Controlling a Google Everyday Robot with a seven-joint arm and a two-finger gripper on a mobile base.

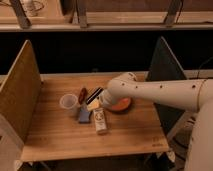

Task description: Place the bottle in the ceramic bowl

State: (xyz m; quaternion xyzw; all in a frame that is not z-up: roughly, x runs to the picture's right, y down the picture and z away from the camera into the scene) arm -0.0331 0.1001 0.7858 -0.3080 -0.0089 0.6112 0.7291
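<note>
The bottle (100,120) is small and pale with a light label. It lies on its side on the wooden table (55,142), just in front of the arm's end. The ceramic bowl (123,105) is orange-red and shallow, and the white arm hides part of it. My gripper (98,102) is at the end of the white arm, well above the table between the bowl and the translucent cup, just behind the bottle's far end.
A translucent plastic cup (68,103) stands to the left of the gripper. A blue object (84,116) lies beside the bottle. A black bar-shaped object (93,95) and a red-brown object (82,94) lie behind. Upright panels (22,90) wall the table's left and right sides.
</note>
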